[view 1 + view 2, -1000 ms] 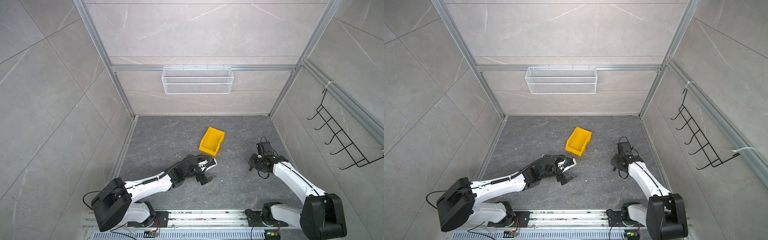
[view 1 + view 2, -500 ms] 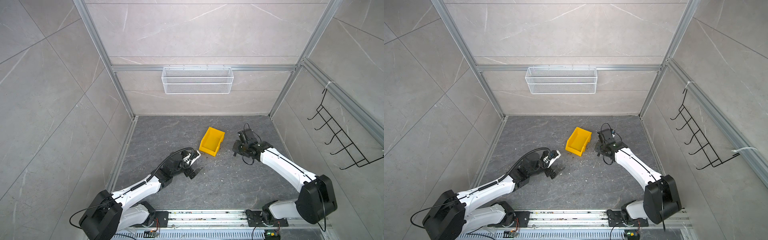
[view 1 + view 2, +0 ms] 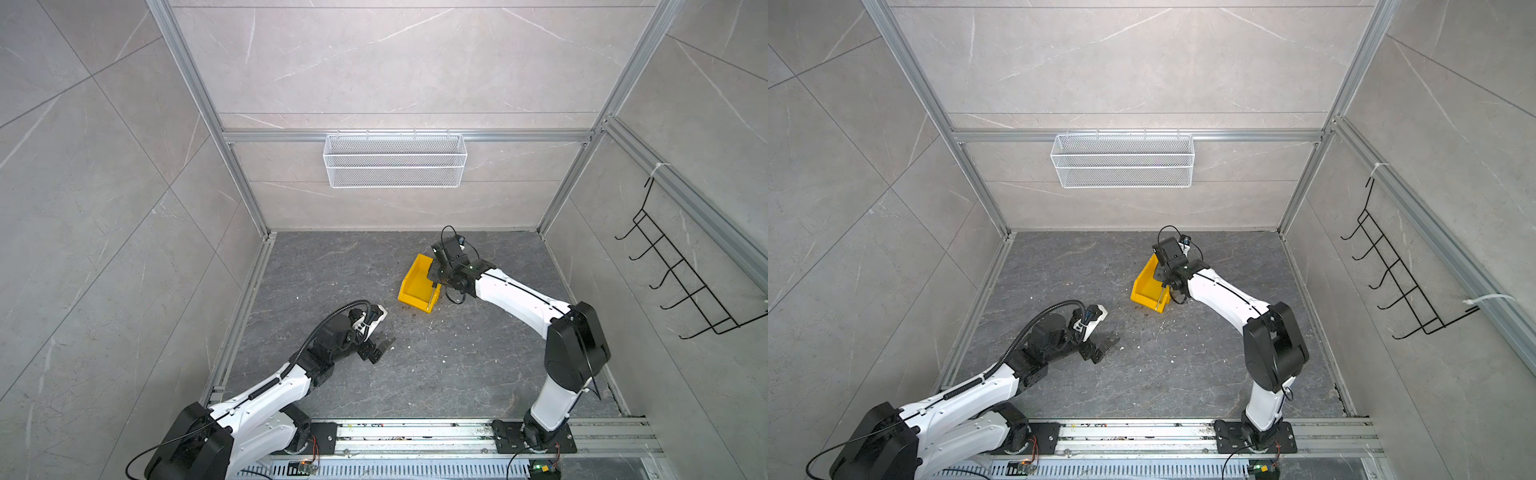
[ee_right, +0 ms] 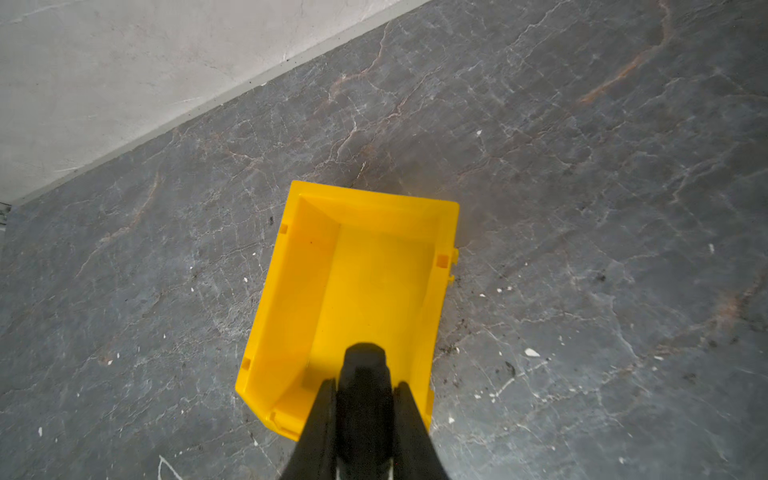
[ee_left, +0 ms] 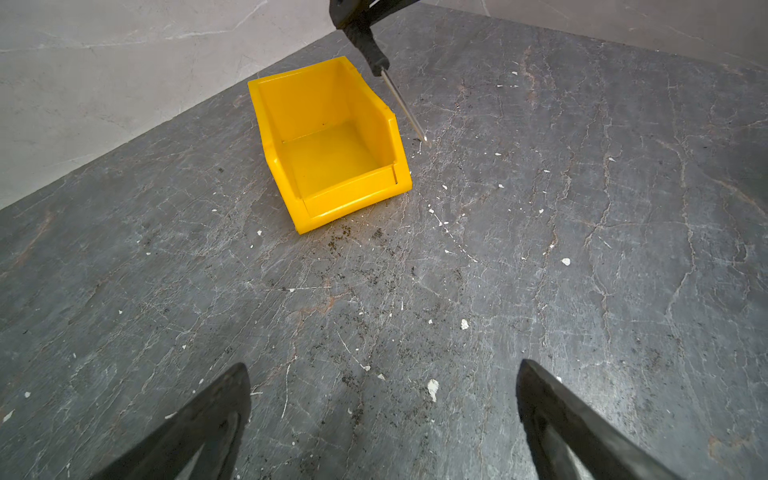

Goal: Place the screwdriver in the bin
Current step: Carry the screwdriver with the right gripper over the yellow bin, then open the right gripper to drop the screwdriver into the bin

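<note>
1. The small screwdriver with a black bulbous handle and a thin silvery shaft (image 5: 372, 52) is off the dark grey, stone-patterned tabletop (image 5: 540, 257). The right fingers (image 4: 321, 419) pinch its handle.
2. It hangs tilted above the small bright yellow plastic bin (image 5: 353, 199). In the right wrist view the handle end sits over the bin's open inside. The shaft slopes down along one side wall of the bin, and I cannot tell whether the tip is inside that wall or just outside it.
3. The bin holds nothing; its yellow floor shows bare in both wrist views.
4. The left fingers (image 5: 208, 415) are spread and empty, low over the tabletop, well apart from the bin on the side of its lowered front lip.
5. Picking up and carrying look done. What is left, I judge, is to bring the whole tool over the bin's opening, lower it and let go.
</note>
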Robot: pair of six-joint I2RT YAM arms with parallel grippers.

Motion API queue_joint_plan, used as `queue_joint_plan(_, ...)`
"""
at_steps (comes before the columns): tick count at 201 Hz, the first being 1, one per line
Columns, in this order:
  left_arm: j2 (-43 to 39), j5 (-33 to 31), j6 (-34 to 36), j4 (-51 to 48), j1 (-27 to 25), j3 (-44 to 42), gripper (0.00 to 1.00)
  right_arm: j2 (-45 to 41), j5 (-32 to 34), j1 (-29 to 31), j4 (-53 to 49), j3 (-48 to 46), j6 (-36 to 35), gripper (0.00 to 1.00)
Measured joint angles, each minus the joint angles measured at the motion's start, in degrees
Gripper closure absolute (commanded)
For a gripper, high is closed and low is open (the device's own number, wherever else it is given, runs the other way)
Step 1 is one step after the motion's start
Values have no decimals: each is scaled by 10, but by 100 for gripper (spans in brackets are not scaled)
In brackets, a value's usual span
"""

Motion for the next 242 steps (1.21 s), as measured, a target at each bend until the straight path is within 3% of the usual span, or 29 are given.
queue_joint_plan(65,-1,1,-9,0,0,-2,0,101,-5,-12,13,86,10,100)
queue_joint_plan(204,17,3,-14,0,0,-1,0,191,-57,-36,28,138,32,100)
queue_joint_plan(242,16,3,-14,-1,0,-1,0,198,-59,-36,28,149,28,59)
